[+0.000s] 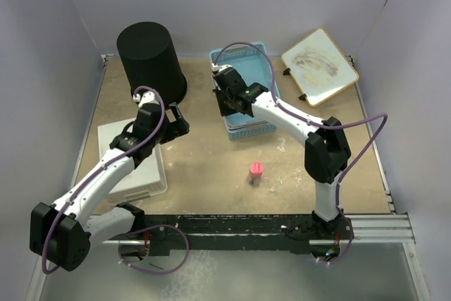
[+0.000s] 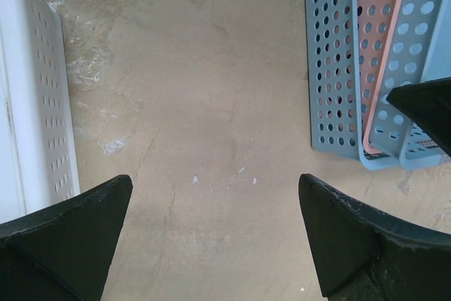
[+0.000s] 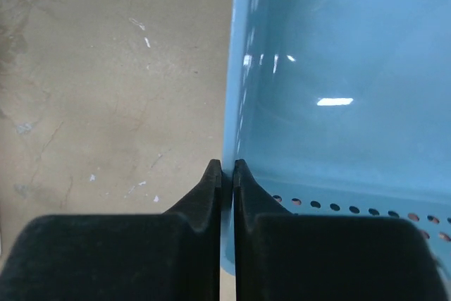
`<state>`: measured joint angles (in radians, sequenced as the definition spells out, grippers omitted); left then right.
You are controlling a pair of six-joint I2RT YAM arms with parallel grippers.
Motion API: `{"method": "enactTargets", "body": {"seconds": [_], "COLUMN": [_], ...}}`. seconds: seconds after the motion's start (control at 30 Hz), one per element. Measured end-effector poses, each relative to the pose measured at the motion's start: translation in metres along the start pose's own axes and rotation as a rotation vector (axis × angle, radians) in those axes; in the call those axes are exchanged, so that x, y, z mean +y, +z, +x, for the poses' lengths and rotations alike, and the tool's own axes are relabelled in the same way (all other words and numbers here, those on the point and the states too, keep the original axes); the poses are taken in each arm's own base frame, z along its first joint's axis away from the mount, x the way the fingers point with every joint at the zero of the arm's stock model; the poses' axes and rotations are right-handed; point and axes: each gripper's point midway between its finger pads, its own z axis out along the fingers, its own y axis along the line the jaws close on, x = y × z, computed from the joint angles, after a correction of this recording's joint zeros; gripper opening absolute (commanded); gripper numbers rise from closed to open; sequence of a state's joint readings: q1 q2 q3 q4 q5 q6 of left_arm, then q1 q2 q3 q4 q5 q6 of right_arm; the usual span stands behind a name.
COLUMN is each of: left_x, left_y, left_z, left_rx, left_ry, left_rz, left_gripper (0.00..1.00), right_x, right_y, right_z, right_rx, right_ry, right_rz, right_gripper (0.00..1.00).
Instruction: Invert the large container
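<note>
several large containers, one white basket.

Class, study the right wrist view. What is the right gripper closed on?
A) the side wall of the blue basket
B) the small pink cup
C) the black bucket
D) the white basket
A: the right gripper has both fingers pinched together on the thin upright wall of the blue basket, with the basket's inside on one side of it and bare tabletop on the other.
</note>
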<state>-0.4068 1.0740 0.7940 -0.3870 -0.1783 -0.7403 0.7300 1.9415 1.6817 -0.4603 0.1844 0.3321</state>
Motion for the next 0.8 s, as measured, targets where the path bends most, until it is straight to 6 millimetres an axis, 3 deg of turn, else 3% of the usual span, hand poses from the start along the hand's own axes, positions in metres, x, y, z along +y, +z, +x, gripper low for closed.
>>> {"method": "enactTargets", "body": {"seconds": [0.17, 0.27, 0.57, 0.8], "left_x": [0.001, 0.000, -0.009, -0.032], "left_y": [0.000, 0.000, -0.003, 0.009], "left_z": [0.001, 0.002, -0.001, 0.006], "left_rx": [0.005, 0.009, 0.023, 0.081], "left_ry": [0.002, 0.004, 0.013, 0.022], "left_rz": [-0.002, 0.003, 0.036, 0.116], "left_gripper": [1.00, 0.99, 0.99, 0.99], "right_x": [-0.008, -0.014, -0.035, -0.058], "right_y": [-0.006, -0.023, -0.127, -0.174], "right_z": [-0.003, -0.011, -0.062, -0.072], "right_rx": [-0.009, -0.037, -0.247, -0.342], "right_ry": [0.010, 0.001, -0.009, -0.007], "right_rz": [0.041, 0.055, 0.074, 0.142], "right_gripper": [0.00, 0.00, 0.00, 0.00]}}
